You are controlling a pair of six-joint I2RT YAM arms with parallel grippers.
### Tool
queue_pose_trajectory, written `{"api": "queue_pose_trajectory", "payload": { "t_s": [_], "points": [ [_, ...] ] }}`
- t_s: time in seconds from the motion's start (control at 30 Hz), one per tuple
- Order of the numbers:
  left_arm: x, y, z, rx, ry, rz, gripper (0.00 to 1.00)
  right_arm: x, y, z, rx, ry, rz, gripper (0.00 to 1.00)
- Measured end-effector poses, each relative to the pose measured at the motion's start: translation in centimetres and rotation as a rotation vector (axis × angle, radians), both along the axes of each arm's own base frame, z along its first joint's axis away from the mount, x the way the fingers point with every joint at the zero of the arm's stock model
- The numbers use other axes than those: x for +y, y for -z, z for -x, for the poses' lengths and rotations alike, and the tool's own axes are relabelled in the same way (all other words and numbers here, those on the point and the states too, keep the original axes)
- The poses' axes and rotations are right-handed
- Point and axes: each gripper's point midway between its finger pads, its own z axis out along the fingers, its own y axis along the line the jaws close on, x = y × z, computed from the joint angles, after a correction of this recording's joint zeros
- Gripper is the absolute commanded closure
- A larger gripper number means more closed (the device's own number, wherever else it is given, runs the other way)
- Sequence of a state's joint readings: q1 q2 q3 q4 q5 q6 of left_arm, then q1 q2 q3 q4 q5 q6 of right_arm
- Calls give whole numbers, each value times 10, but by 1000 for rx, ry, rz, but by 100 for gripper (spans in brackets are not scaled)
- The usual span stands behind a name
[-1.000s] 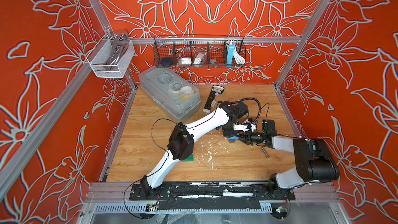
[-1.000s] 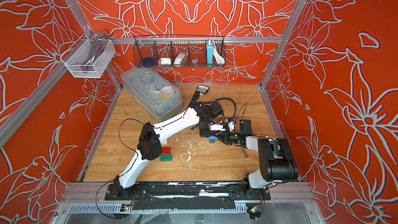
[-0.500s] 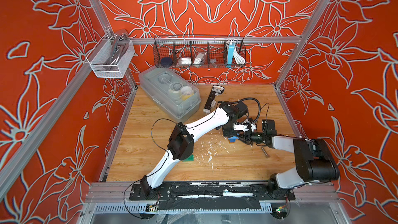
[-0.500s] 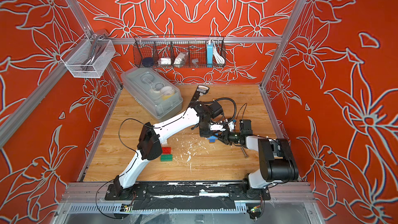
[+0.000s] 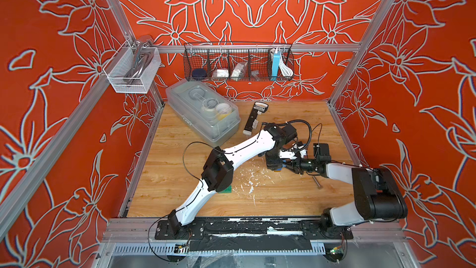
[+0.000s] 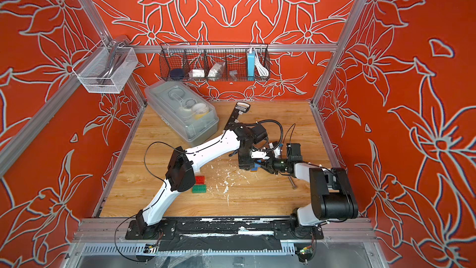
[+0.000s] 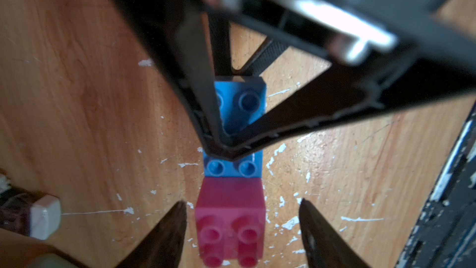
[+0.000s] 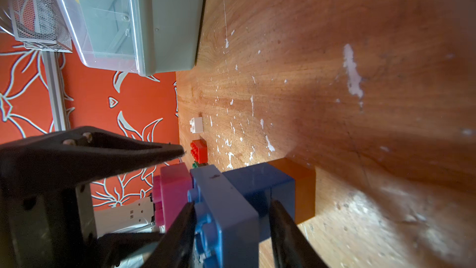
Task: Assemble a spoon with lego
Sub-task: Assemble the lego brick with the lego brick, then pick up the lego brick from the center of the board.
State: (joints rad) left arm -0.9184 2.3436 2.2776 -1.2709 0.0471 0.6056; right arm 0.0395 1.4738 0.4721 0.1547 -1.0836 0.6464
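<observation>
Left fingers (image 7: 167, 235) stand spread astride the pink end of the spoon (image 7: 233, 176), on the counter (image 5: 180, 197) toward its right edge. The right fingers (image 8: 286, 230) hug its blue stem, grip unclear. Its length runs between them.

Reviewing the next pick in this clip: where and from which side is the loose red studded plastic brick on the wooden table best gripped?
Probably from straight above, fingers on the two short ends of the red studded plastic brick. It lies flat, studs up, and the green studded plastic brick lies close along one long side, leaving little room for a finger there.
</observation>
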Motion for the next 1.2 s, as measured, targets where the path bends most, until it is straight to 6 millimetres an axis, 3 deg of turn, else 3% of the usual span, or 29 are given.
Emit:
{"api": "queue_pose_trajectory", "payload": {
  "t_s": [0.37, 0.47, 0.87, 0.93, 0.97, 1.03, 1.2],
  "points": [
    [-2, 0, 1, 6, 0, 10, 22, -4, 2, 2, 27, 26, 32, 28],
    [-3, -1, 1, 5, 4, 15, 12, -5, 2, 4, 32, 34, 46, 23],
    [-4, -18, 0, -14, -2, 48, 10, -10, -12, 10, 15, 50, 80, 20],
    [-2, -25, -2, -19, -8, 61, 9, -13, -18, 11, 5, 57, 105, 20],
    [-2, -31, -3, -23, -13, 75, 2, -15, -23, 11, -4, 63, 123, 20],
    [1, -46, -5, -26, -42, 112, 2, -23, -35, 9, -38, 86, 184, 20],
    [33, -108, -24, -66, -188, 267, 2, -48, -85, 11, -191, 157, 370, 20]
  ]
}}
